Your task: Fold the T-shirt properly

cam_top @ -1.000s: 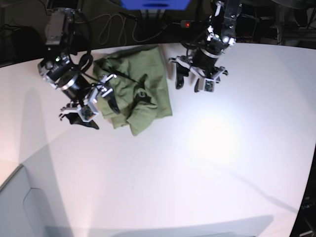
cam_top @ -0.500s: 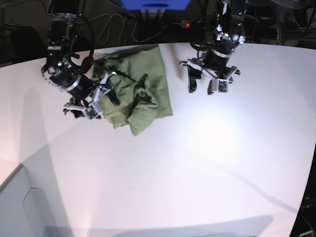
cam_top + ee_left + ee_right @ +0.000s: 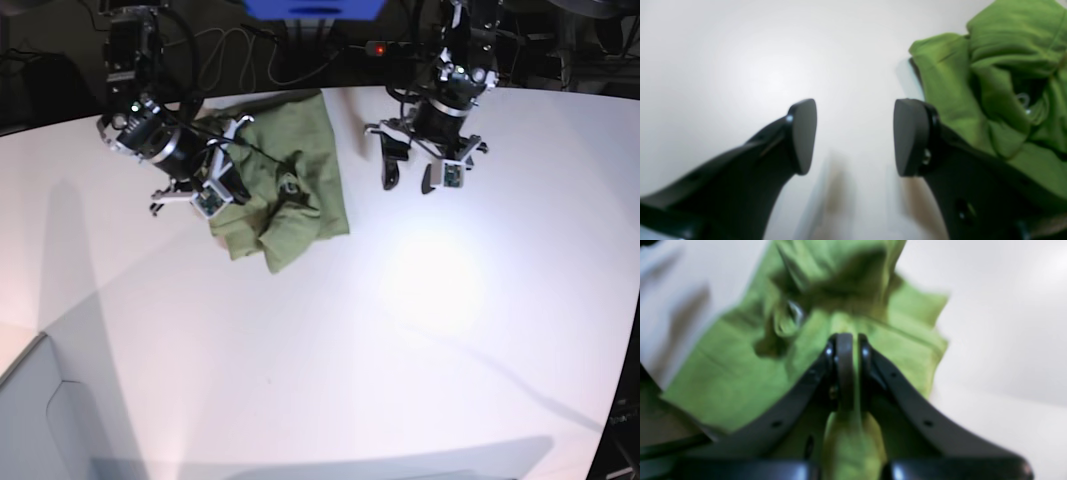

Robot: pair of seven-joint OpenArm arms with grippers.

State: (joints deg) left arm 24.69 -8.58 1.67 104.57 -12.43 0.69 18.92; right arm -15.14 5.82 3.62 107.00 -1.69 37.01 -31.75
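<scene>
Since a second ago the right gripper (image 3: 215, 188) has moved in from the table's (image 3: 400, 330) left side onto the near-left part of the T-shirt (image 3: 295, 160) and clamped its jaws together; the wrist view shows a fold of green cloth pinched between them. The shirt lies bunched near the table's far edge, left of centre. The left gripper (image 3: 412, 175) hangs with jaws spread wide over bare table just beside the shirt's right edge, holding nothing.

Robotics lab bench setup

A broad white table (image 3: 420, 330) carried 2 black robot arms, with loose cables (image 3: 235, 50) trailing along its dark back edge beside a blue box (image 3: 315, 8) and a small red indicator light (image 3: 379, 48).
</scene>
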